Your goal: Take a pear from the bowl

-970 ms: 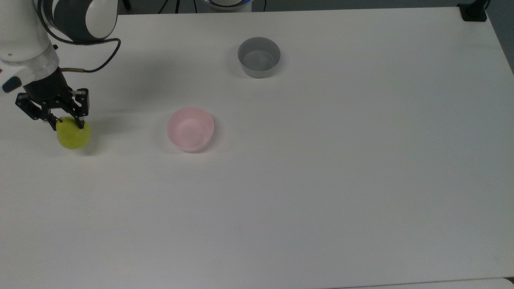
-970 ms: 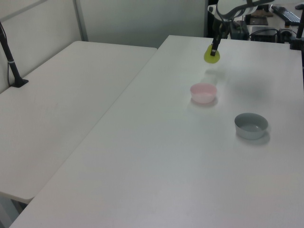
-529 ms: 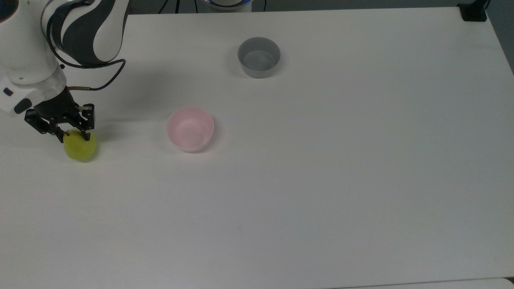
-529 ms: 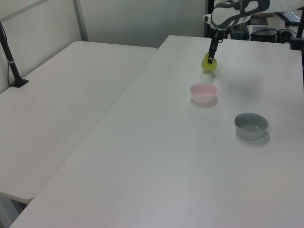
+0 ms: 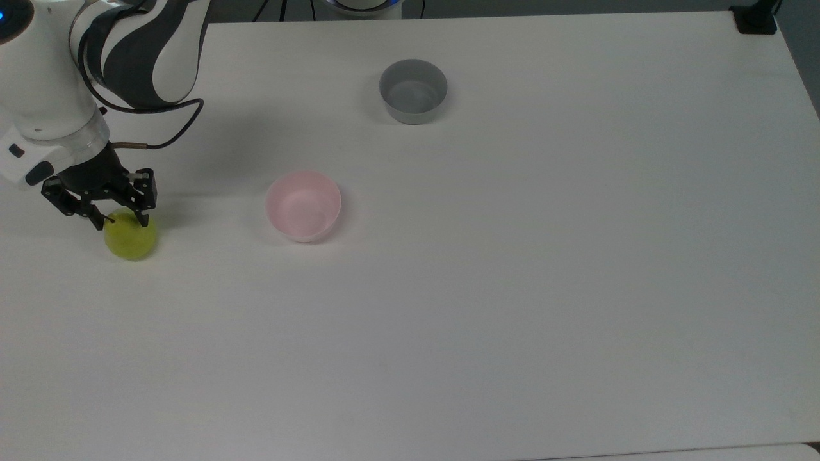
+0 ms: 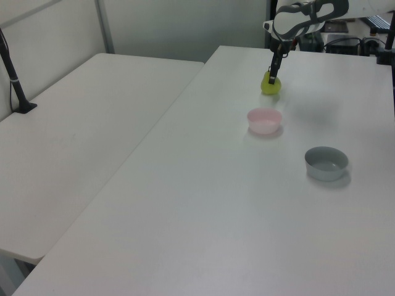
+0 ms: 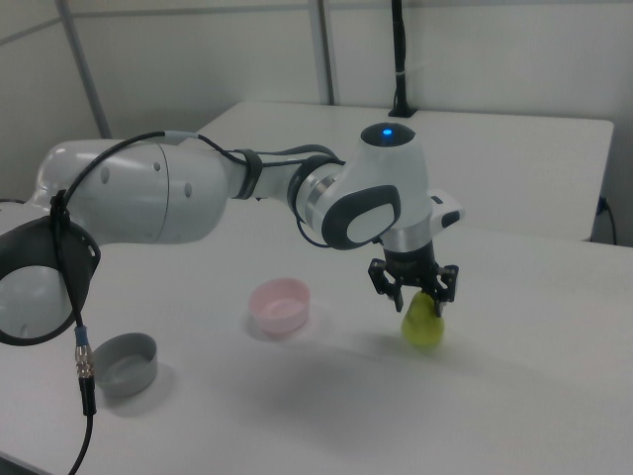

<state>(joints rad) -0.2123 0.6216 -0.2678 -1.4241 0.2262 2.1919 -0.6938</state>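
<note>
pear (image 5: 131, 239) out of bowl (image 5: 303, 205) | jaws of gripper (image 5: 123, 221) opening around pear top | at tabletop (image 5: 512, 256), top view's far left | left: release

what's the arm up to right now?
The Panda's gripper is opening around the top of the yellow-green pear, which sits low at the table, well toward the top view's left of the pink bowl. That bowl is empty, so the pear is already out of it. The grey bowl stands apart, also empty.
</note>
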